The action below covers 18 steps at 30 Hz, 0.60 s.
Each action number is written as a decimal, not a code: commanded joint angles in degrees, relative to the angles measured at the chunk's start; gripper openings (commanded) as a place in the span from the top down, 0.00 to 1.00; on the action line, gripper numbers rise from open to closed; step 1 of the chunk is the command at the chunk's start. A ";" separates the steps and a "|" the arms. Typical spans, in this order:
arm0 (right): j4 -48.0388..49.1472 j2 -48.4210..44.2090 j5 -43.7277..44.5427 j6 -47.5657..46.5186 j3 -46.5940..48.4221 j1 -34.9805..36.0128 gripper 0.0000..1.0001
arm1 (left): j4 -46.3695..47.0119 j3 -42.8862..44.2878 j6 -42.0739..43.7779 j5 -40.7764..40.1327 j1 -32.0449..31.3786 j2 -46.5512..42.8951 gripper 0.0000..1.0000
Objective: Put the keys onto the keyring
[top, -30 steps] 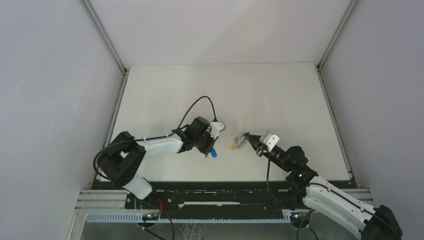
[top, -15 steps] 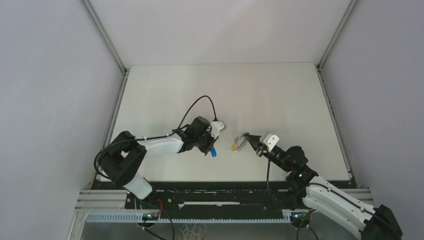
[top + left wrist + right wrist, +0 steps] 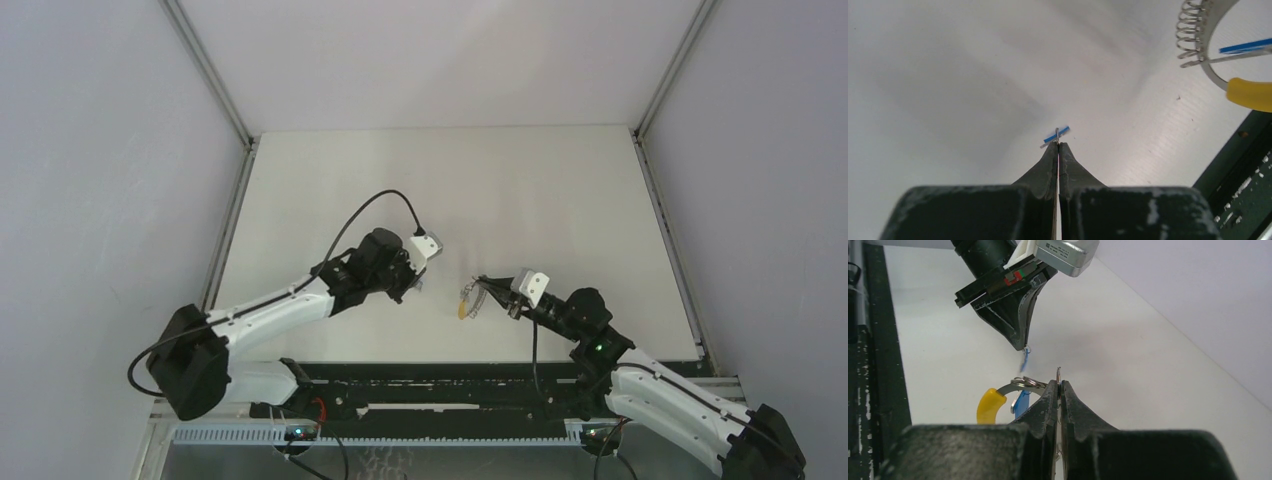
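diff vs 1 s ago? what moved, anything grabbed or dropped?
The left gripper shut on the blue key that lay on the table and raised it, its arm stretching out. The right gripper carried the keyring slightly toward the near edge. Unchanged: right gripper shut on the keyring, with a second blue key hanging on it.

The held key (image 3: 1025, 360) hangs left of the keyring (image 3: 989, 405) (a second key (image 3: 1022, 402) on it), apart.

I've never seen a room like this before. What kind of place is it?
Probably a robot test booth in a lab: a left arm and a right arm bolted to a metal frame, a white table, and plain grey walls boxing it in.
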 commanded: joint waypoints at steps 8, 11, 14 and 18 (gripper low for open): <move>-4.58 3.79 -12.16 -4.90 9.87 3.19 1.00 | -19.02 10.23 11.27 0.70 -2.97 -16.41 1.00; -5.78 4.89 -13.90 -6.06 11.63 4.21 1.00 | -23.03 12.24 15.84 2.84 -3.33 -19.15 1.00; -5.11 5.73 -15.09 -6.54 12.37 4.49 1.00 | -26.13 13.06 21.35 4.01 -3.66 -21.30 1.00; -3.86 7.41 -17.01 -7.62 13.32 4.56 1.00 | -27.33 13.09 25.95 4.92 -5.04 -24.02 1.00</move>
